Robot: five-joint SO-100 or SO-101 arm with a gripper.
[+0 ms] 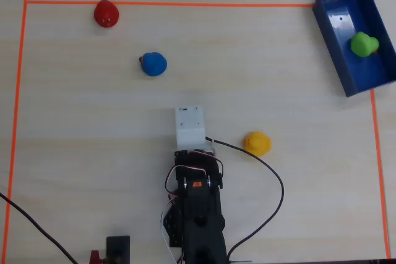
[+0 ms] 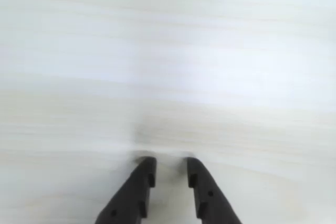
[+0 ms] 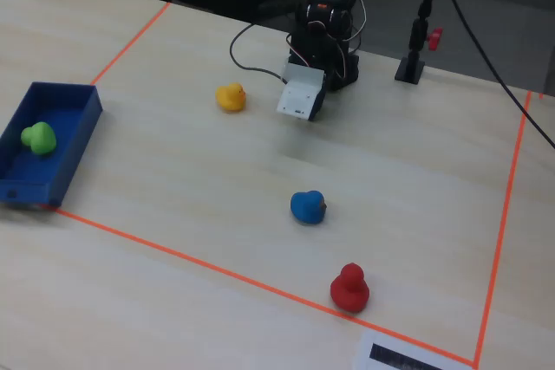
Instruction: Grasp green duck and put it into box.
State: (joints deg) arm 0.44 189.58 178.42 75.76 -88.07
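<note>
The green duck (image 1: pixel 364 44) lies inside the blue box (image 1: pixel 344 23) at the top right of the overhead view; in the fixed view the duck (image 3: pixel 38 137) and the box (image 3: pixel 22 166) are at the far left. My gripper (image 2: pixel 170 166) shows in the wrist view as two black fingers with a narrow gap and nothing between them, low over bare wooden table. In the overhead view the arm is folded back at bottom centre, far from the box, and the white wrist housing (image 1: pixel 189 125) hides the jaws.
A yellow duck (image 1: pixel 257 143) sits just right of the arm. A blue duck (image 1: pixel 153 64) and a red duck (image 1: pixel 106 13) lie at upper left. Orange tape (image 1: pixel 185 4) borders the work area. A black stand (image 3: pixel 412 62) is beside the arm base.
</note>
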